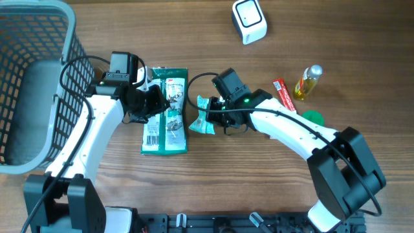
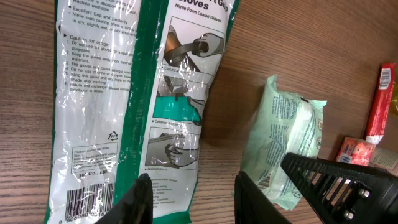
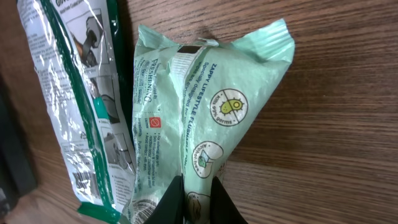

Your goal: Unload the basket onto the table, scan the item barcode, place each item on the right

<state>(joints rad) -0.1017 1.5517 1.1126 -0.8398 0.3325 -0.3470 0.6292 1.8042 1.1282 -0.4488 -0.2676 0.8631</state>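
Right gripper (image 3: 194, 202) pinched shut on mint-green plastic wipes packet (image 3: 211, 112); left gripper (image 2: 193, 199) part-open over green-and-clear glove bag (image 2: 124, 93), seemingly ungripped, barcode (image 2: 87, 208) cut off.

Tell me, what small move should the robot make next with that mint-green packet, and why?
Probably lift it a little clear of the table. The right gripper is shut on the edge of the mint-green packet, which seems to rest on the wood beside the glove pack, while the white scanner sits off at the table's far edge.
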